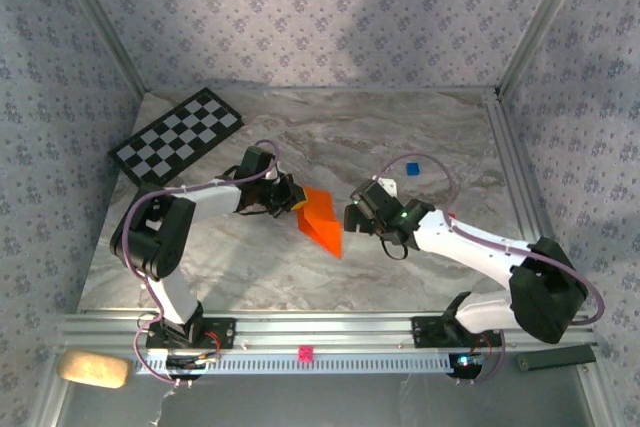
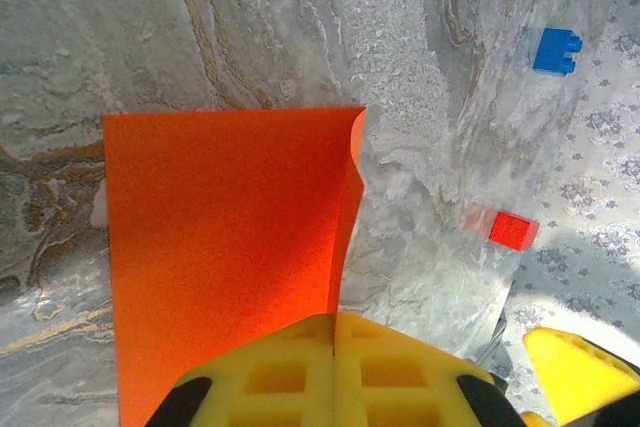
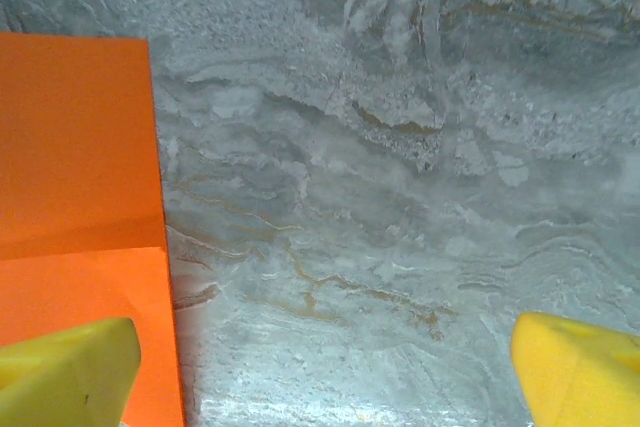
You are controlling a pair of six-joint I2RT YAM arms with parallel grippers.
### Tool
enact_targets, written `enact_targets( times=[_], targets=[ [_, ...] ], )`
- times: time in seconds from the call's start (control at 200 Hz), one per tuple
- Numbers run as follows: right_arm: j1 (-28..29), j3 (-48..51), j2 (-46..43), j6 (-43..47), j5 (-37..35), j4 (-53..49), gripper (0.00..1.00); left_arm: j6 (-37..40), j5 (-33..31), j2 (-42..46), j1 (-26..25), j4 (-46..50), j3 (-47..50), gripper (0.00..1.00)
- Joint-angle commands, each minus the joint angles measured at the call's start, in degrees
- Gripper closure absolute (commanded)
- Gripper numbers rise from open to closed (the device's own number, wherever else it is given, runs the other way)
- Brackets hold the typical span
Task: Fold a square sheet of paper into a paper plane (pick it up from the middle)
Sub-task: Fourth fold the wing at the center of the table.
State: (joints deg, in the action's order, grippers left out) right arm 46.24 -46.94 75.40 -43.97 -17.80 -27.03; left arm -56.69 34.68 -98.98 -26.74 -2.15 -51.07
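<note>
The square sheet of paper (image 1: 322,219) is bright orange and doubled over along a crease, a flat panel rather than a dart-shaped paper plane. It hangs mid-table between the two arms. My left gripper (image 1: 287,197) is shut on the sheet's left end. In the left wrist view the yellow fingers (image 2: 300,377) press together on the fold, and the sheet (image 2: 220,247) stretches away from them. My right gripper (image 1: 352,215) stands open just right of the sheet. In the right wrist view its fingers (image 3: 65,372) are spread wide over bare marble, with the sheet (image 3: 75,147) at the left edge.
A black-and-white checkerboard (image 1: 176,135) lies at the back left. A small blue cube (image 1: 411,168) (image 2: 556,50) sits behind the right arm. A small red cube (image 2: 513,231) lies nearer the right arm. Walls enclose the marble table (image 1: 330,137) on three sides.
</note>
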Motion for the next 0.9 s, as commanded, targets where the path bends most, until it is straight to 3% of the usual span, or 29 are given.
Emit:
enact_targets(
  times=[0.0, 0.175, 0.275, 0.4, 0.53, 0.61, 0.895],
  targets=[
    [2.40, -1.28, -1.94, 1.90, -9.07, -1.05, 0.05, -0.18, -0.04, 1.85, -0.24, 0.30, 0.27, 1.00],
    [7.20, 4.76, -5.13, 13.25, -13.85, 11.25, 0.10, -0.85, -0.38, 2.52, -0.22, 0.57, 0.46, 1.00],
    [9.02, 7.74, -5.86, 21.19, -9.97, 17.11, 0.11, -2.03, -0.70, 3.38, -0.17, 0.01, 1.05, 1.00],
    [10.11, 9.15, -4.92, 28.09, -0.74, 21.96, 0.25, -3.87, -1.14, 4.36, -0.20, -0.86, 1.82, 1.00],
    [12.26, 9.55, -1.82, 30.75, 0.17, 25.31, 0.34, -6.28, -2.51, 5.45, -0.42, -2.14, 2.96, 1.00],
    [13.73, 10.01, 0.65, 29.61, -2.86, 27.80, 0.45, -7.46, -3.59, 6.35, -0.55, -2.66, 3.69, 1.00],
    [18.41, 9.66, 8.59, 35.25, -6.74, 34.78, 0.51, -10.01, -5.13, 6.87, -1.06, -4.03, 4.47, 1.00]
  ],
)
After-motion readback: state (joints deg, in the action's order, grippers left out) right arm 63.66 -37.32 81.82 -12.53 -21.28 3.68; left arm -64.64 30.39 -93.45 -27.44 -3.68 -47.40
